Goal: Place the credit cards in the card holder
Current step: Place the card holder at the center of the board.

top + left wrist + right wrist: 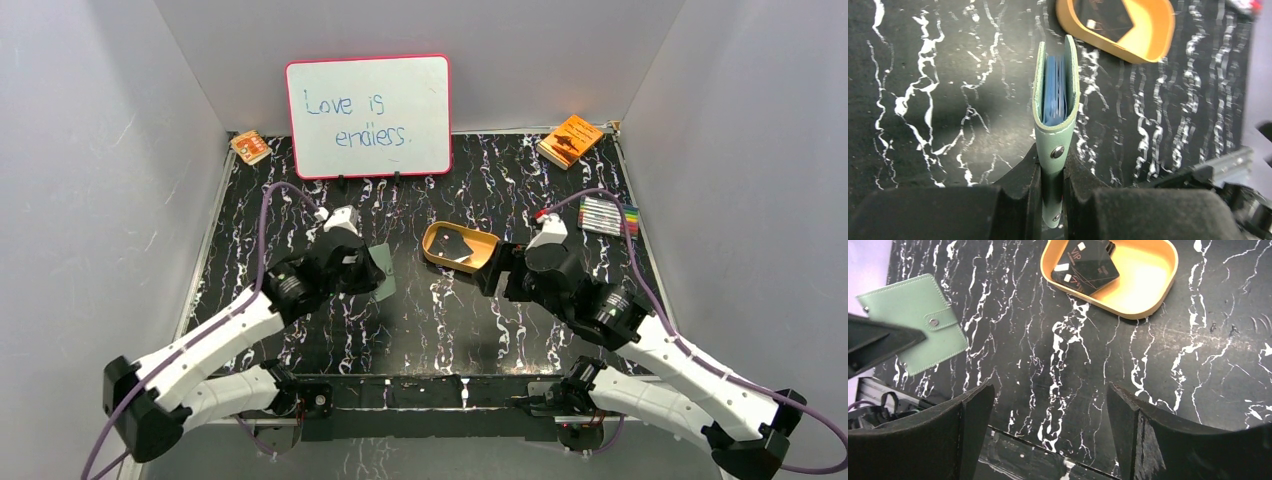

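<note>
The card holder (384, 270) is a sage-green wallet with a snap button. My left gripper (368, 272) is shut on its spine end and holds it edge-on above the table. In the left wrist view the card holder (1055, 90) gapes slightly, showing blue sleeves, with my left gripper (1053, 167) clamped below the snap. Black credit cards (455, 245) lie in the tan-orange tray (481, 261). They also show in the right wrist view (1087, 269). My right gripper (1048, 415) is open and empty, just right of the tray (1148, 302), with the card holder (913, 320) to its left.
A whiteboard (368, 115) stands at the back centre. An orange booklet (570, 140) lies at the back right and a small orange packet (250, 147) at the back left. A set of markers (608, 215) lies on the right. Grey walls enclose the table.
</note>
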`<action>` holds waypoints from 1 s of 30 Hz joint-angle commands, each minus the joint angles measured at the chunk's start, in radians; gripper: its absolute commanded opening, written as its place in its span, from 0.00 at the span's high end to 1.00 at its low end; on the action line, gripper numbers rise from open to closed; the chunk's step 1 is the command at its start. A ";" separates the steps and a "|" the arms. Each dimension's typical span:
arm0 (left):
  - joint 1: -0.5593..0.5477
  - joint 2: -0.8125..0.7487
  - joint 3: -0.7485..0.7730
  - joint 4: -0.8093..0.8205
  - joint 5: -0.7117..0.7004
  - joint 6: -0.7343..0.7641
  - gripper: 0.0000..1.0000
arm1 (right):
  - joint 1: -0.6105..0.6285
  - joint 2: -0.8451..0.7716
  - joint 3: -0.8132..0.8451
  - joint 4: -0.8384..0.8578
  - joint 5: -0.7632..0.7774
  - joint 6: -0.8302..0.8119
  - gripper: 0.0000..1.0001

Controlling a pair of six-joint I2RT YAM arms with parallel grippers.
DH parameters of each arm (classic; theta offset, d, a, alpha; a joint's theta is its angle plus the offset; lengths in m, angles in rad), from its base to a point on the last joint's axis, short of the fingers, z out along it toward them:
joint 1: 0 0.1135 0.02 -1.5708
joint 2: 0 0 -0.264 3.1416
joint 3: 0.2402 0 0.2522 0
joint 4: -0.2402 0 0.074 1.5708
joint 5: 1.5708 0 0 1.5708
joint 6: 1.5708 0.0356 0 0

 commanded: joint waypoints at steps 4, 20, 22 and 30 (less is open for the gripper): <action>0.198 0.170 0.040 0.109 0.168 0.056 1.00 | 0.000 0.020 -0.001 0.017 0.023 -0.035 0.08; 0.484 0.494 0.014 0.559 0.780 0.086 1.00 | 0.000 0.069 -0.048 0.002 -0.009 -0.149 0.09; 0.485 0.538 0.046 0.515 0.858 0.149 1.00 | 0.000 0.064 -0.051 0.013 -0.027 -0.166 0.09; 0.485 0.609 0.074 0.334 0.856 0.322 1.00 | -0.001 0.059 -0.059 0.024 -0.087 -0.190 0.10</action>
